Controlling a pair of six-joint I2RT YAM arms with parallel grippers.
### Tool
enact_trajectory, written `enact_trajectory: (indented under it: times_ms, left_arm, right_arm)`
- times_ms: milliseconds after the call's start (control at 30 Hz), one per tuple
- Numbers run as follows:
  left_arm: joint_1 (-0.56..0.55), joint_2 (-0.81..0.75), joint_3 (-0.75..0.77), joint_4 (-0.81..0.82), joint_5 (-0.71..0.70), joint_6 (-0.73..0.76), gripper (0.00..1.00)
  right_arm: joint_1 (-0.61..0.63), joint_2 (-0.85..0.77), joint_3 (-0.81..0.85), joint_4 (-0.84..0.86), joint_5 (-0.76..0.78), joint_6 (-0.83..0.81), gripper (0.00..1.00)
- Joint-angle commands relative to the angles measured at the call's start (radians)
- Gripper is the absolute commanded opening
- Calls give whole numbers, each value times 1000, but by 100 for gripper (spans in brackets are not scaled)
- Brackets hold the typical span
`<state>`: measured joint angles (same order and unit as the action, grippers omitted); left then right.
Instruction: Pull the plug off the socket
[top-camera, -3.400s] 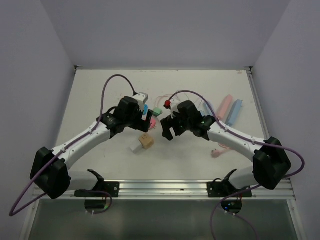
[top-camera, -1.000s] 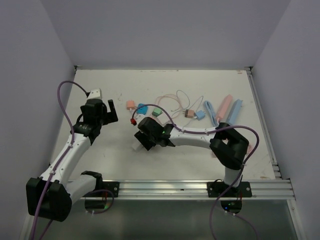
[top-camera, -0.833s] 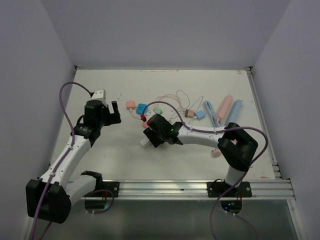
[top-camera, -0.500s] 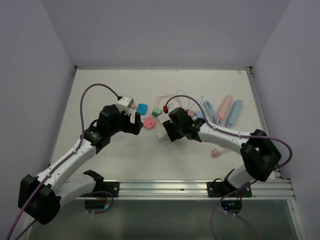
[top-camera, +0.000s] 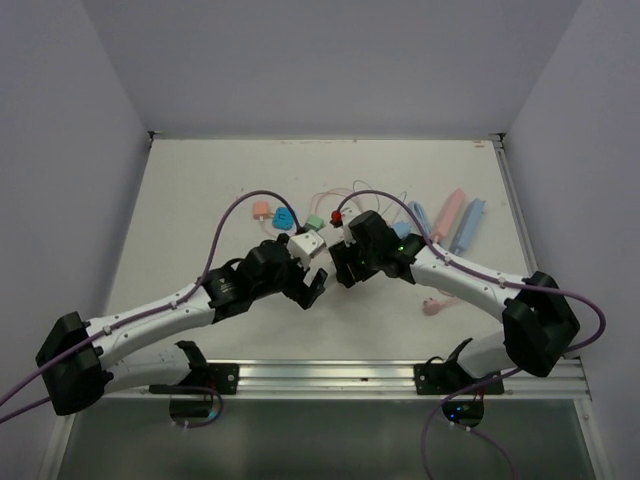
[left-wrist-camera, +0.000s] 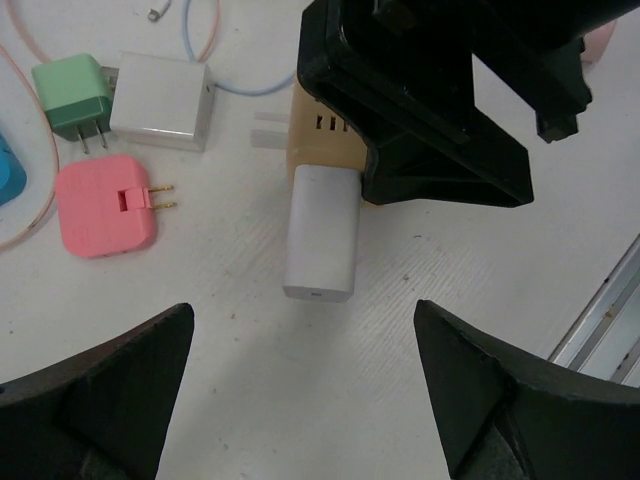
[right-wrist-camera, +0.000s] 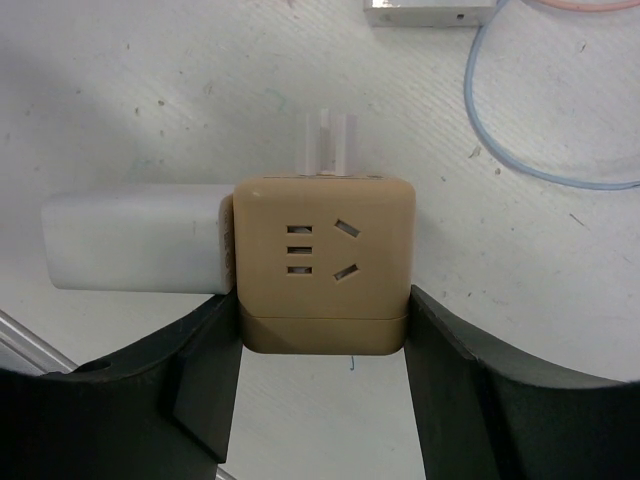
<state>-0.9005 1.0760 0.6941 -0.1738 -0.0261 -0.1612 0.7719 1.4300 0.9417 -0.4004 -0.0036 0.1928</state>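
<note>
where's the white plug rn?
Left wrist view, centre: the white plug is plugged into the side of the tan socket cube, which the right gripper grips.

The socket (right-wrist-camera: 325, 262) is showing smooth, matt tan plastic, and the plug (right-wrist-camera: 135, 240) is looking like smooth white plastic. The counter (right-wrist-camera: 150, 90) is showing a matt, finely ribbed, speckled white surface. The right pincer (right-wrist-camera: 322, 335) is showing matt black plastic.
</note>
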Motion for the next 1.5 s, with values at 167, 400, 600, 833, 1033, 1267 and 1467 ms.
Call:
enact_trajectory:
  times_ms: [167,400,600,833,1033,1267,1467]
  left_arm:
    - [-84,96,65,59,-147,43,89]
    - [-112,160,78,88,-178,37,80]
    - [-135,202,74,114,-176,26,70]
    - [-140,211,61,132,-147,14,40]
    - [-141,197,53,138,-133,2,0]
    - [-141,133,38,106,-107,-18,0]
    - [-140,75,27,36,-110,-47,0]
  right_arm:
    - [-5,-72,55,-21,-70,-10,0]
    - [-5,-74,55,-18,-76,3,0]
    - [-5,-69,55,-9,-82,17,0]
    - [-5,-65,42,0,-68,14,0]
    - [-11,-37,14,26,-7,14,0]
    - [-52,47,0,15,137,49,0]
    - [-98,83,2,-12,197,69,0]
